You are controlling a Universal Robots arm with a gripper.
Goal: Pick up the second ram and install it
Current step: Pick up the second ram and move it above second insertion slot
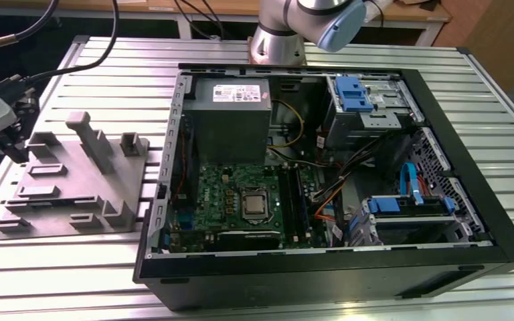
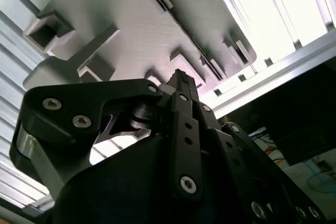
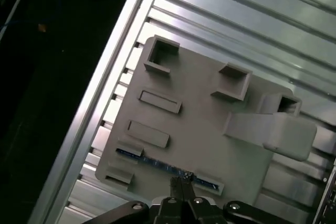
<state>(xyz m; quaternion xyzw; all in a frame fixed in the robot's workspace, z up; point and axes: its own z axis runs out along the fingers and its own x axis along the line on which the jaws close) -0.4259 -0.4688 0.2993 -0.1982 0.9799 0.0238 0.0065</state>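
Jaws (image 3: 181, 178) are drawn narrow, almost together, with nothing between them, poised right over the second ram (image 3: 157, 164). It lies on edge in a slot of the grey holder (image 3: 199, 103) on the desk (image 3: 236, 9). This looks like the pick-up step, grip not yet made. Taking it calls for jaws parted squarely across the thin board. The open computer case (image 1: 347, 167) sits well apart.
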